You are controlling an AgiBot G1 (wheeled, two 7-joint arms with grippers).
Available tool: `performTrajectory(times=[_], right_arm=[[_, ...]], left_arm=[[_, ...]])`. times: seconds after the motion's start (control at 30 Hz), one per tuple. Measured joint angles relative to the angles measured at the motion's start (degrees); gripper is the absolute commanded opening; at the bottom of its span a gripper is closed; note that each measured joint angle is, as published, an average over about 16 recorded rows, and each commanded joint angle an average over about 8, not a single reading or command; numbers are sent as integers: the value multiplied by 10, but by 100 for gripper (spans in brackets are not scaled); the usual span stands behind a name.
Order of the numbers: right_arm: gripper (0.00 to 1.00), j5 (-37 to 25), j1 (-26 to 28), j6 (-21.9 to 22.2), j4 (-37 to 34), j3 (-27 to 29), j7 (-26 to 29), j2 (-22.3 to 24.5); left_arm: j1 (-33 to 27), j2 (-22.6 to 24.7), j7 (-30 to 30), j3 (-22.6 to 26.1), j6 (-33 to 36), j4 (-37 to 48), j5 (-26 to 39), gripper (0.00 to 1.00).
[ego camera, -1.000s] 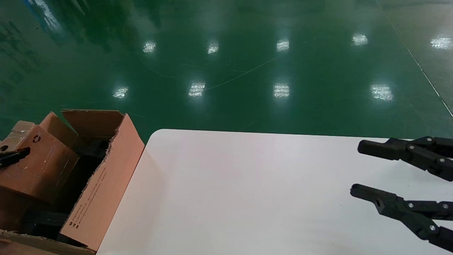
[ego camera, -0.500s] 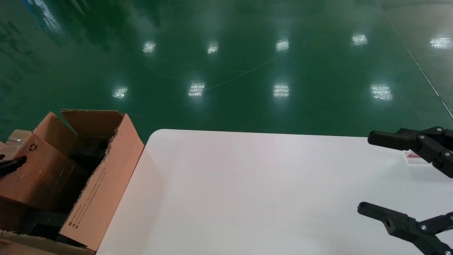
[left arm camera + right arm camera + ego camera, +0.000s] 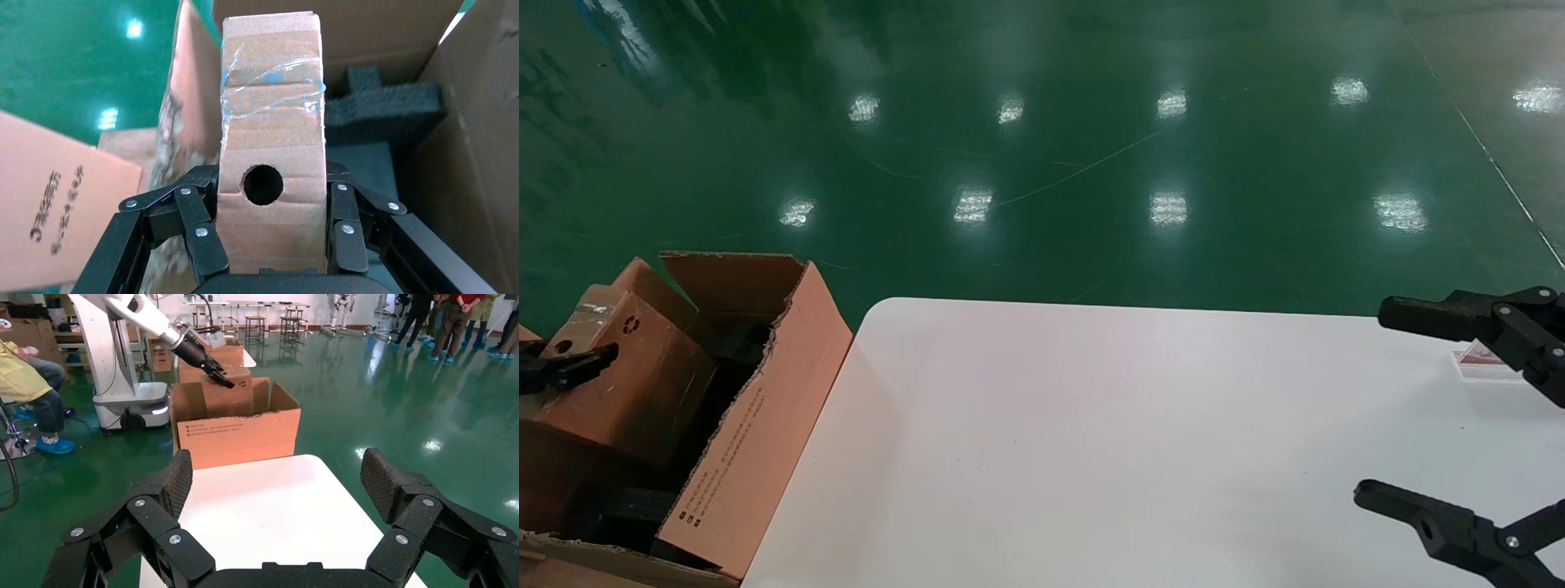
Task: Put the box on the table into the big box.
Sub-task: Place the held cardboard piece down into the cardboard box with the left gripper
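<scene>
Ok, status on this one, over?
Left gripper shut on the box, held over the big box. Right gripper open above the table. Nothing blocking.

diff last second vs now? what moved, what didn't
The left hand, shut on the box, shifted it rightward, farther over the open big box; the grip was kept. The right hand drew back toward the right edge of the head view and its fingers spread wider, uncovering a small card on the table. Big box and table stayed put.
</scene>
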Motion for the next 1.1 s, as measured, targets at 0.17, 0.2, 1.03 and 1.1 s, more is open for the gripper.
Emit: performTrajectory(times=[0.17, 0.2, 1.03, 1.1], right_arm=[[100, 0, 0, 0, 0, 0, 0, 0], [100, 0, 0, 0, 0, 0, 0, 0], [100, 0, 0, 0, 0, 0, 0, 0], [100, 0, 0, 0, 0, 0, 0, 0]], left_arm=[[-7, 4, 20, -1, -9, 13, -9, 0], [-8, 4, 24, 0, -11, 15, -10, 0], [59, -11, 83, -52, -49, 54, -43, 0], [67, -11, 83, -59, -52, 52, -46, 0]])
